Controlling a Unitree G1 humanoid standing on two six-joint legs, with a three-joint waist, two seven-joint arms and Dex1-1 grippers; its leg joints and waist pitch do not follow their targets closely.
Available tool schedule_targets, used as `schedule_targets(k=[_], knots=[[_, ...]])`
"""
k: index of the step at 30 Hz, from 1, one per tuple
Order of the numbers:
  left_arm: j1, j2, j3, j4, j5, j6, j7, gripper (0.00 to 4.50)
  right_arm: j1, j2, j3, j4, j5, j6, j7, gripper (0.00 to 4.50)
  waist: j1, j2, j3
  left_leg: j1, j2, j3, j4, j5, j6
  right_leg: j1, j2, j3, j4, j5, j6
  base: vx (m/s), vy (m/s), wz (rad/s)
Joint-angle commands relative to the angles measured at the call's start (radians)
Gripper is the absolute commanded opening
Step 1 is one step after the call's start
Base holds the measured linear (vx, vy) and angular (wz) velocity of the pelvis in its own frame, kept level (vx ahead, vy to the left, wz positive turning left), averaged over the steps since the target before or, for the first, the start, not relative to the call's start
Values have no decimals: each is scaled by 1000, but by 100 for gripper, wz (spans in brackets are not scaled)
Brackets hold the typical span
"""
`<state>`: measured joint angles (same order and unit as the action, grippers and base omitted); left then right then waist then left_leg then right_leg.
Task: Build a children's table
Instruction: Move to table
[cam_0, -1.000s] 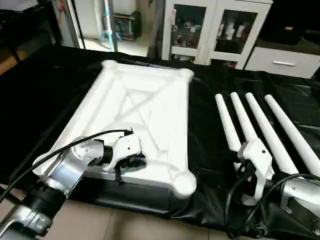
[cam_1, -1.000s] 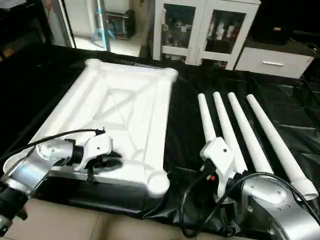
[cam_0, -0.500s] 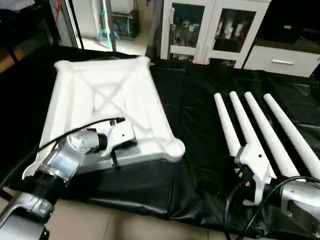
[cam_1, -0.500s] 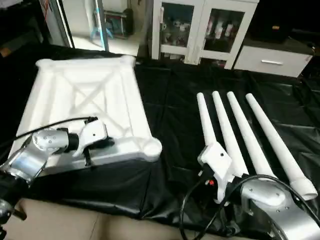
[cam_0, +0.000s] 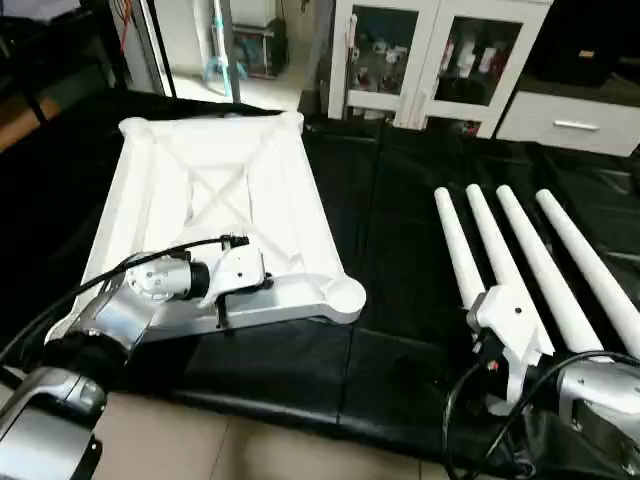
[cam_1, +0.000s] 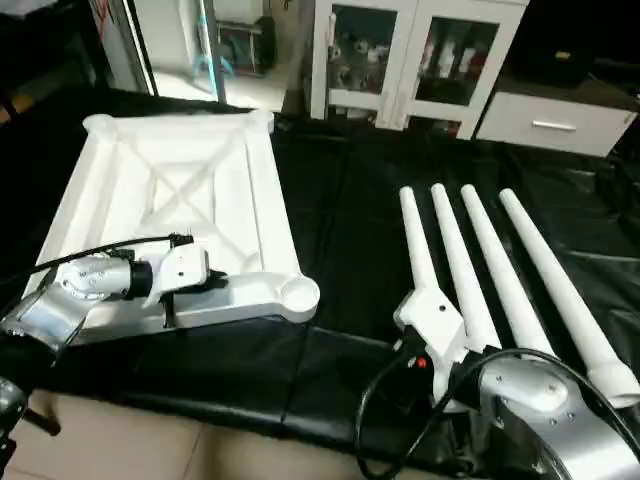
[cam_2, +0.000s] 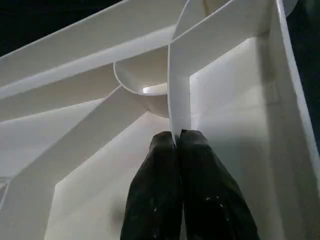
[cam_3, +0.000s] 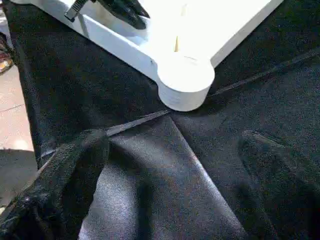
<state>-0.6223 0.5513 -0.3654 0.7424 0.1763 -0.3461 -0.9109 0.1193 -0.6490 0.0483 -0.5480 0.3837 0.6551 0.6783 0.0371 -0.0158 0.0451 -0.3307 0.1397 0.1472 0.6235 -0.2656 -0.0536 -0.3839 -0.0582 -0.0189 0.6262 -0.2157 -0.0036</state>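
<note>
The white table top (cam_0: 215, 190) lies upside down on the black cloth at the left, its X-braced ribs and round corner sockets facing up. My left gripper (cam_2: 176, 134) is shut on a thin upright rib (cam_2: 179, 95) near the top's near edge, and its white housing (cam_0: 236, 274) rests over that edge. Four tapered white legs (cam_0: 497, 250) lie side by side on the right. My right gripper (cam_3: 175, 150) hangs open over bare cloth, short of the near corner socket (cam_3: 185, 76), with nothing between its fingers.
The black cloth (cam_0: 390, 250) covers the whole work surface, and its front edge drops to a tan floor (cam_0: 250, 450). A white glass-door cabinet (cam_0: 440, 60) and a drawer unit (cam_0: 570, 120) stand behind. Black cables (cam_0: 460, 400) trail from both wrists.
The left gripper has closed on the rib. The table top has swung and slid leftward, away from the legs. The legs and the right arm have stayed in place.
</note>
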Motion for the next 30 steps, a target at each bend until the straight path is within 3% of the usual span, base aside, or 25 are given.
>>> schedule_targets(k=[1,2,3,4,7,9,13,14,15,16,18,20,23,27,30], knots=[[5,-3,5,15,-12,-40,-20,3,7,-1,0,-14,-12,-4,-9,450,4,-7,-36,-11,87,-30,-93,-86,27,42,-99,55,-77,-143,-212,0,0,0],[3,-4,10,22,-23,-40,-36,3,7,0,0,-13,-10,-4,-10,450,4,-7,-36,-11,86,-30,-94,-85,25,41,-99,55,-77,-143,-212,0,0,0],[2,-4,13,23,-27,-43,-38,47,7,0,0,-13,-10,-4,-10,450,3,-6,-37,-11,86,-30,-93,-79,25,42,-98,54,-75,-130,-215,0,0,0],[-1,-3,19,25,-37,-46,-47,58,7,0,0,-13,-8,-3,-10,450,3,-7,-37,-11,87,-30,-93,-74,25,42,-98,54,-74,-120,-217,0,0,0],[-7,7,46,9,-87,-46,-97,64,1,-11,13,-5,-23,-7,-9,450,4,-5,-41,-9,88,-29,-92,-41,33,41,-98,51,-67,-50,-236,0,0,0],[-7,9,62,-9,-114,-32,-124,101,-4,-3,8,-2,-8,-1,-5,450,3,-8,-43,-9,87,-28,-88,-5,43,44,-98,49,-58,25,-254,0,0,0],[14,14,93,-79,-175,9,-164,109,-12,-4,5,2,-8,-3,-4,450,4,-8,-40,-5,90,-26,-90,-7,44,43,-99,48,-57,49,-281,0,0,0],[20,17,99,-96,-185,15,-169,138,-14,-2,3,2,-6,-3,-5,450,3,-10,-39,-6,90,-25,-90,-16,42,44,-100,48,-57,48,-284,0,0,0],[25,18,103,-107,-192,19,-173,138,-15,-1,1,2,-4,-2,-5,450,4,-10,-39,-6,89,-24,-89,-18,42,45,-100,49,-57,47,-285,0,0,0],[54,22,131,-187,-242,66,-180,142,-18,7,-10,-6,9,4,-10,450,4,-4,-38,-6,90,-25,-90,-23,37,47,-102,50,-55,45,-287,0,0,0],[79,21,160,-264,-293,119,-181,155,-21,16,-21,-12,21,10,-16,450,3,-8,-38,-6,90,-23,-90,-29,34,46,-99,49,-56,41,-291,0,0,0],[93,17,180,-317,-322,157,-165,180,-25,24,-31,-18,27,16,-28,450,3,-2,-36,-6,91,-22,-91,-38,25,45,-99,49,-57,31,-297,0,0,0],[128,-22,254,-477,-292,297,46,190,-83,83,-64,-15,-35,82,-184,450,-2,0,-34,-8,88,-23,-89,-32,13,47,-93,47,-58,19,-303,0,0,0],[187,-145,331,-625,-316,504,281,198,-213,231,-149,52,-69,256,-415,450,-4,0,-35,-7,79,-21,-85,1,-12,50,-88,49,-59,-17,-293,0,0,0],[240,-181,327,-684,-330,518,314,198,-225,241,-156,64,-71,271,-430,450,0,2,-36,-12,77,-19,-83,39,-5,54,-83,51,-57,39,-281,0,0,0]])
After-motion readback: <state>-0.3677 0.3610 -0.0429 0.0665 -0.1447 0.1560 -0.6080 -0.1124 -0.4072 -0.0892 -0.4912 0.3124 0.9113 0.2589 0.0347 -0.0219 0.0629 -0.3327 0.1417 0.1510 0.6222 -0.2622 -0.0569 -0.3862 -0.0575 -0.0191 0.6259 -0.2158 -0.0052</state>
